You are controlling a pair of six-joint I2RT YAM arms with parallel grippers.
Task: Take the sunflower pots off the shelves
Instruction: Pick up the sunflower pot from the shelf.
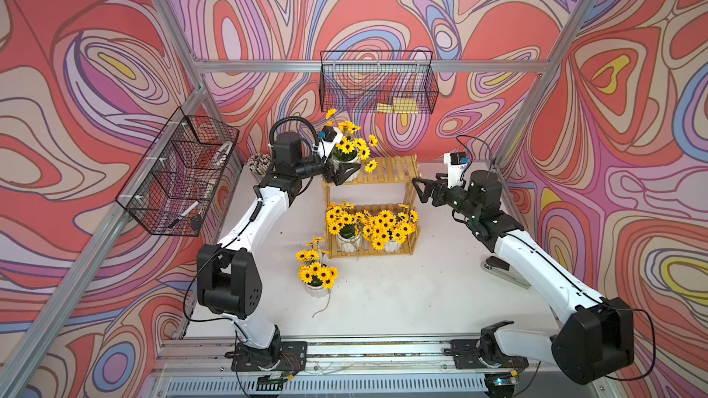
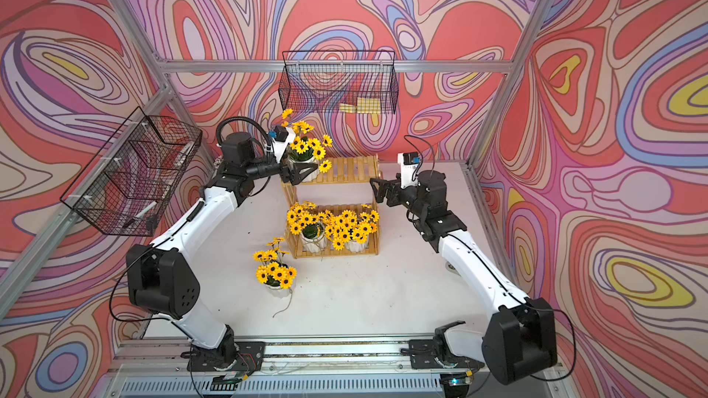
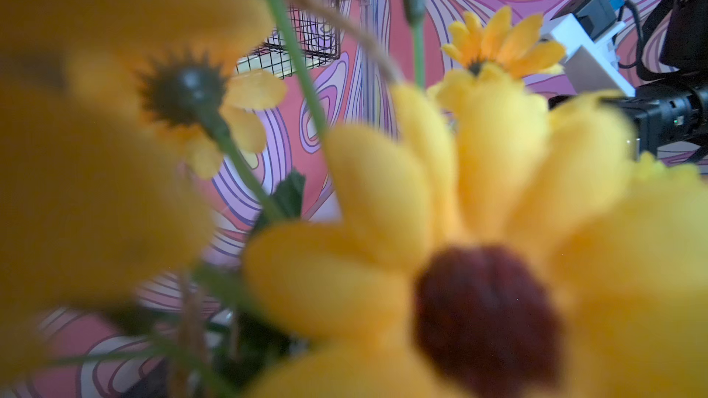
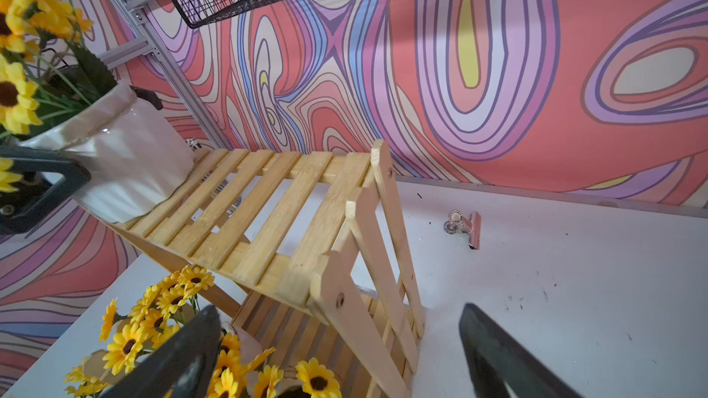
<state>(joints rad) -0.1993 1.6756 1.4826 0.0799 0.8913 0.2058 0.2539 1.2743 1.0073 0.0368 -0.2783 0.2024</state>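
The shelves (image 1: 387,172) (image 2: 348,170) (image 4: 249,216) stand mid-table at the back. One sunflower pot (image 1: 348,145) (image 2: 302,145) (image 4: 130,155) rests at the left end of the top tier. My left gripper (image 1: 349,168) (image 2: 306,170) is closed around it, with one finger (image 4: 38,181) on its near wall and the other behind it. Blurred flowers (image 3: 459,223) hide those jaws in the left wrist view. Two more pots (image 1: 346,243) (image 1: 390,245) sit on the lower tier. Another pot (image 1: 316,287) stands on the table. My right gripper (image 1: 419,189) (image 4: 341,323) is open beside the shelves' right end, holding nothing.
A black wire basket (image 1: 377,82) hangs on the back wall and another (image 1: 176,178) on the left wall. A cup of pencils (image 1: 258,164) stands behind the left arm. A stapler (image 1: 505,269) lies under the right arm. A binder clip (image 4: 465,225) lies behind the shelves.
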